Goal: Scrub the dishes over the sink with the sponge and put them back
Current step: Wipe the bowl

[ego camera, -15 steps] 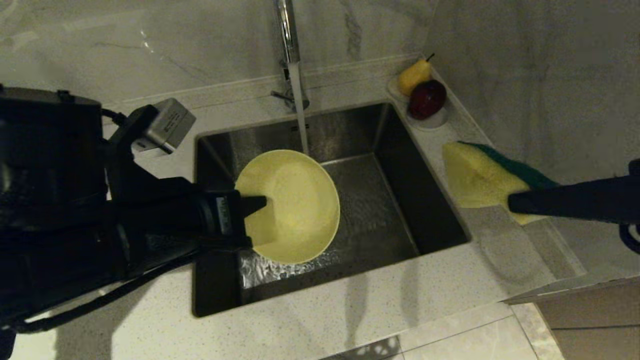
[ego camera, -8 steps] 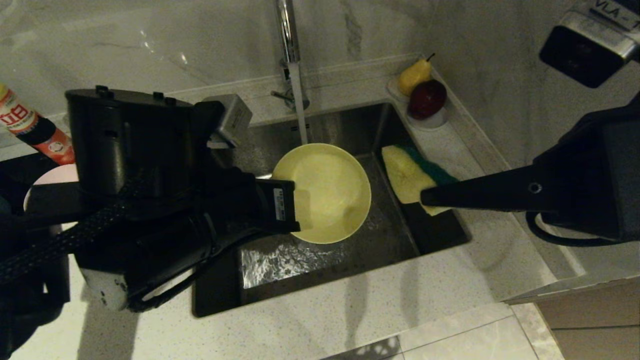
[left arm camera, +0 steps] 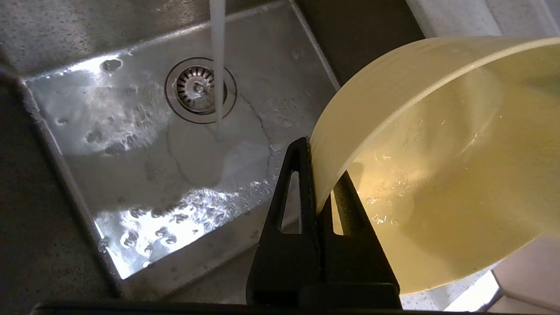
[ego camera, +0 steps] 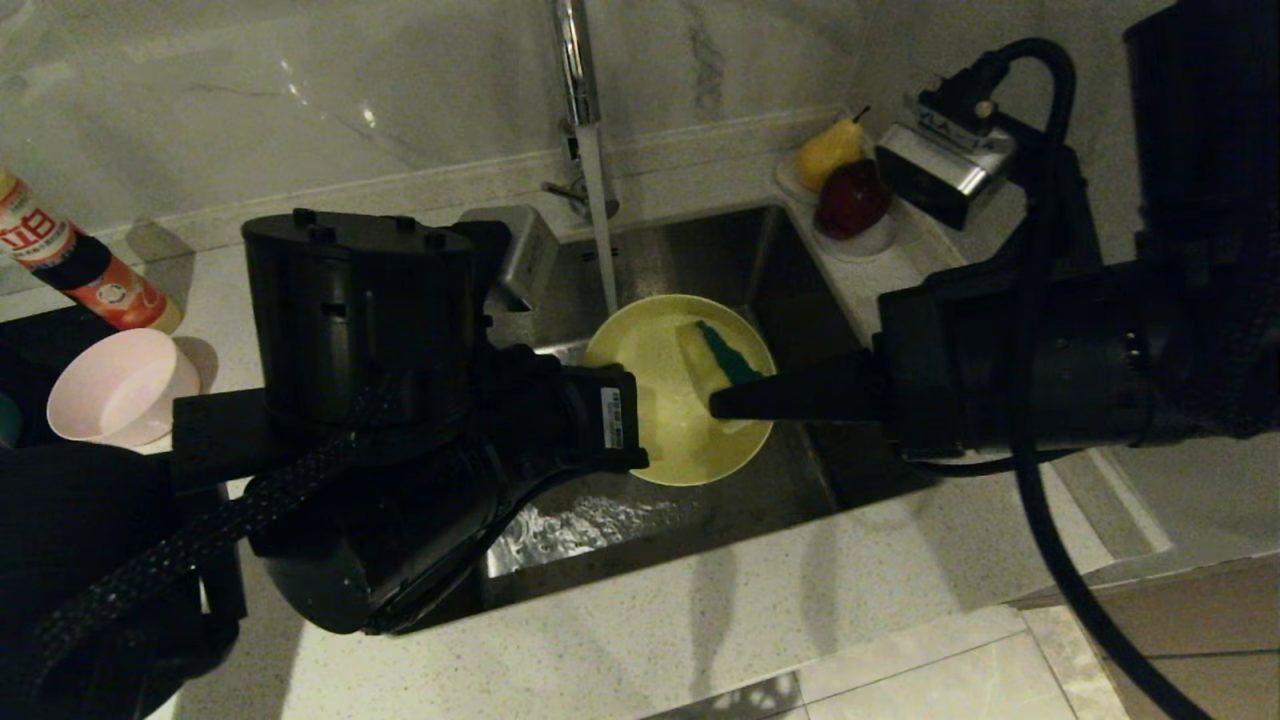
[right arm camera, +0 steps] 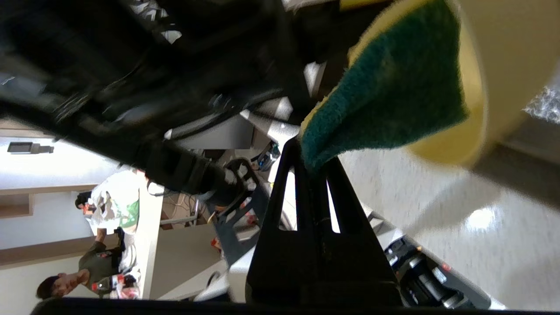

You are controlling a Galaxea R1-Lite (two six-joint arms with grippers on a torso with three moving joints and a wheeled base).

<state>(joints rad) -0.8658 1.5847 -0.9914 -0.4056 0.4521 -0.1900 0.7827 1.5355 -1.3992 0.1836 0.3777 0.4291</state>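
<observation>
A yellow bowl (ego camera: 660,400) (left arm camera: 437,153) hangs tilted over the sink (ego camera: 700,250) (left arm camera: 131,153), its inside wet. My left gripper (ego camera: 635,420) (left arm camera: 319,162) is shut on the bowl's left rim, one finger inside and one outside. My right gripper (ego camera: 715,405) (right arm camera: 313,157) reaches in from the right, shut on a corner of the sponge (ego camera: 718,360) (right arm camera: 389,96). The sponge is at the bowl's mouth, green face towards the right wrist camera. A pale pink bowl (ego camera: 120,385) stands on the counter at the far left.
Water runs from the chrome tap (ego camera: 575,60) to the sink floor just behind the bowl. A red-labelled bottle (ego camera: 60,265) stands at the back left. White saucers with a pear and a dark red apple (ego camera: 850,190) sit at the sink's back right corner.
The left arm has carried the yellow bowl to the right over the sink. The right arm has swung left from the counter, bringing the sponge to the bowl's mouth.
</observation>
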